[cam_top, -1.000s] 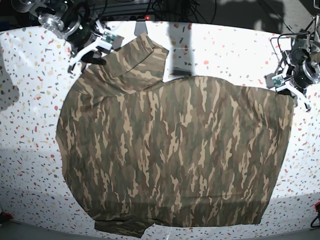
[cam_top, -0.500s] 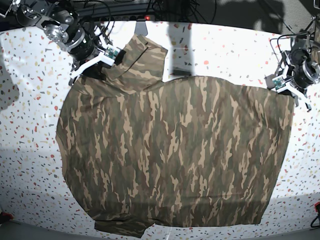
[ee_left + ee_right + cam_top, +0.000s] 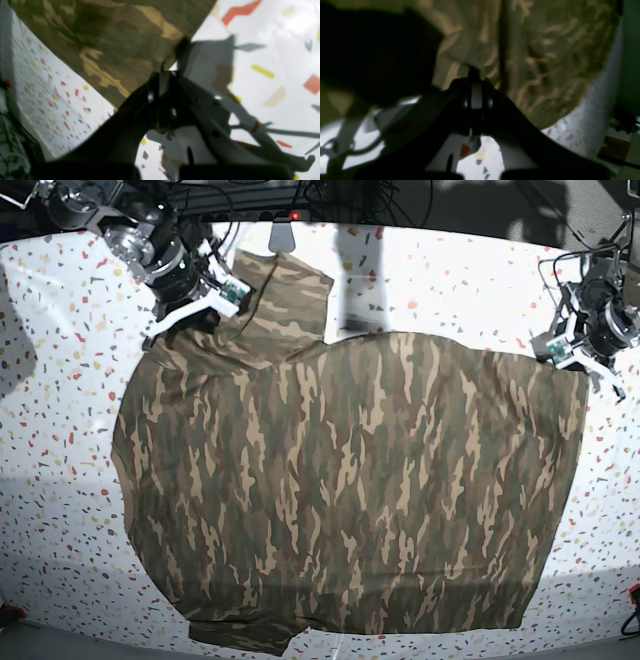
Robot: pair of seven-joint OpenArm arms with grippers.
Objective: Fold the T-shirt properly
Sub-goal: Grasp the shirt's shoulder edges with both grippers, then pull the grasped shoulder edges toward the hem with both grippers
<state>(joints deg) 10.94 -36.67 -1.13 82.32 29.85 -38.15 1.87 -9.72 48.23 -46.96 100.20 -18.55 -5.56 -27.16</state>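
Lying spread across the speckled counter (image 3: 60, 430), the T-shirt (image 3: 350, 490) covered most of the base view, camouflage side up, one sleeve (image 3: 285, 295) pointing toward the far edge and a folded bit of cloth showing at the near edge.

Right claw (image 3: 200, 310): at the far left of the base view, on the shirt's edge beside that sleeve. Its wrist view showed the jaws drawn fully together with camouflage cloth directly ahead of the tips (image 3: 475, 75); picture dark and blurred, but fabric appeared pinched between them.

Left claw (image 3: 572, 358): at the shirt's far right corner in the base view. In its wrist view the jaws were closed tight on the corner of the fabric (image 3: 165, 72), the cloth rising away from the tips with bare counter to either side.

Both arms sat at opposite ends of the shirt's far edge, well apart.
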